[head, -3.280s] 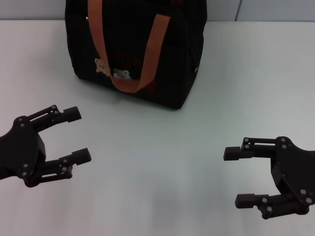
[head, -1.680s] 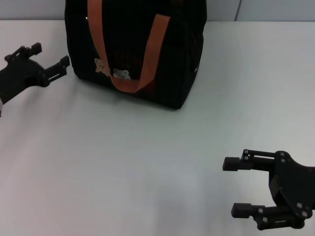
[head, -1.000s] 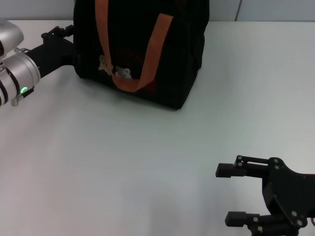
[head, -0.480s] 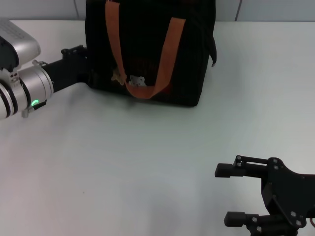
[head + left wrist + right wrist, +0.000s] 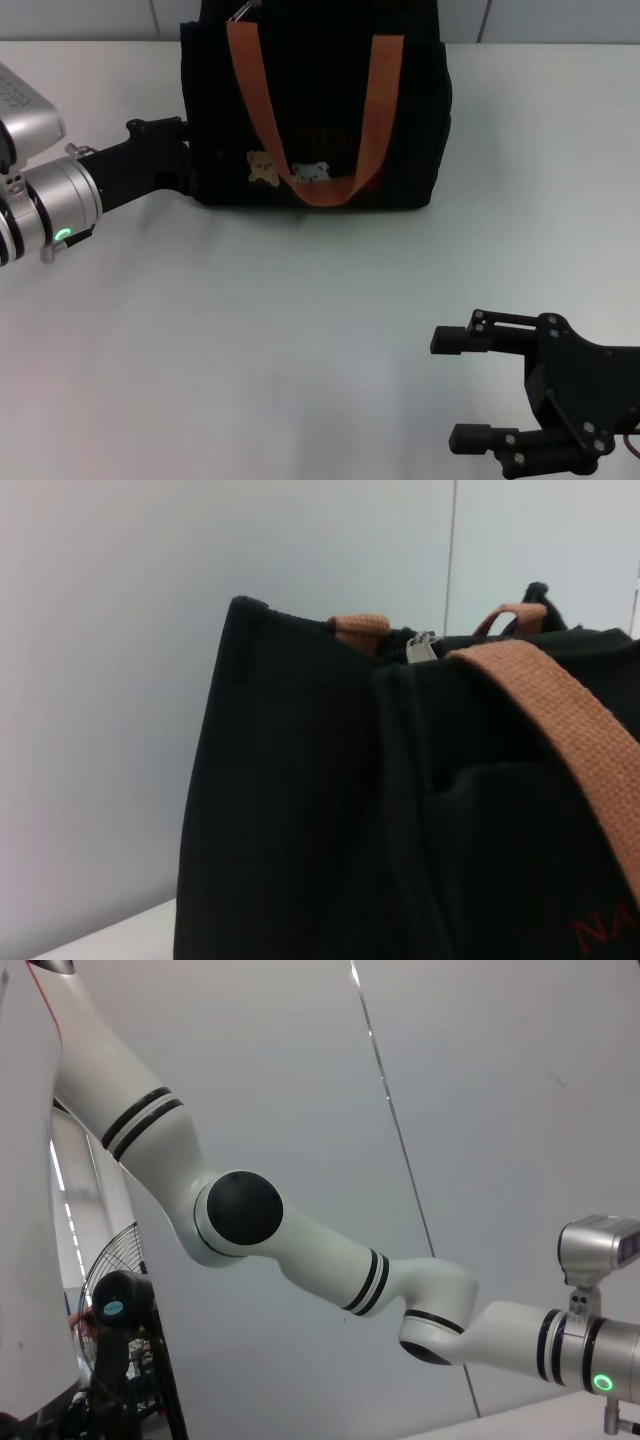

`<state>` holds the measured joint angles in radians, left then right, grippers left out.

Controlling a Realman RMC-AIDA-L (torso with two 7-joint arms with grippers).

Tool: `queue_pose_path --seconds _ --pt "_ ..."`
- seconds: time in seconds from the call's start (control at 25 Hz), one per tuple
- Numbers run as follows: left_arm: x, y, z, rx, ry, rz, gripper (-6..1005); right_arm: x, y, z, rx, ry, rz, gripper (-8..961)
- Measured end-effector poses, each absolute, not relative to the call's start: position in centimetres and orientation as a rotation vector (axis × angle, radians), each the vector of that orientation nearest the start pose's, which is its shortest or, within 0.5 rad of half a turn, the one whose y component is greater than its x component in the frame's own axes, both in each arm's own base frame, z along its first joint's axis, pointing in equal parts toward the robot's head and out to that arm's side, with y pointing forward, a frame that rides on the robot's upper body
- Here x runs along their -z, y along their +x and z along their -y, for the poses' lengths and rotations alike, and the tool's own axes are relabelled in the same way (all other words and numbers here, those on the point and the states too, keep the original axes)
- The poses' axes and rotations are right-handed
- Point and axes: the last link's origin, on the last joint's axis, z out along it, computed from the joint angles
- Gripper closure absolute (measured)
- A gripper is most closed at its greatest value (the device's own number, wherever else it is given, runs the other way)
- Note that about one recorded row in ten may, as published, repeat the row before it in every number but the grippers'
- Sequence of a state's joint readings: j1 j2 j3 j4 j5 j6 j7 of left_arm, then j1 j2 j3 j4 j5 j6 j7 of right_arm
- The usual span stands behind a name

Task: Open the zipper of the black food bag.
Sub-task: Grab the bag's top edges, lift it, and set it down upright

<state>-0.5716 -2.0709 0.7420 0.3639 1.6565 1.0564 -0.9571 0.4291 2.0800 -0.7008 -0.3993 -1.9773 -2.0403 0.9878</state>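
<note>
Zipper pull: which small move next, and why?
Probably bring the right gripper, open and low over the table, up toward the zipper pull at the black food bag top; the left gripper is against the bag's side.

The head view is evenly and brightly lit from above, with no hard glare. The pale surface point(image 5: 300, 330) carries only soft, faint shadows: a thin dark band under the near edge of the black food bag point(image 5: 320, 100) and a weak smear below the left arm. The bag's fabric is so dark that its folds hardly register; the orange-brown straps point(image 5: 262, 110) read clearly. In the left wrist view the bag fills the picture at close range and looks soft, with the near strap blurred, against a plain bright wall. The right wrist view is sharp, lit flatly, slightly cool.
</note>
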Motion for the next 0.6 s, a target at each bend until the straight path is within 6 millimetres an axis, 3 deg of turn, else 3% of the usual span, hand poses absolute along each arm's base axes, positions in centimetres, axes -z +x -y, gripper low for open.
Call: queue_pose_path --seconds 0.52,0.6 --pt "2.4 -29.8 -35.0 0.640 -2.354 0.537 902 1.9 25.0 -22.7 -1.331 -2.950 -0.296 187" --pt "2.5 -29.6 -34.6 0.671 -2.366 0.536 908 2.0 24.9 -22.8 -1.333 -2.948 -0.292 188"
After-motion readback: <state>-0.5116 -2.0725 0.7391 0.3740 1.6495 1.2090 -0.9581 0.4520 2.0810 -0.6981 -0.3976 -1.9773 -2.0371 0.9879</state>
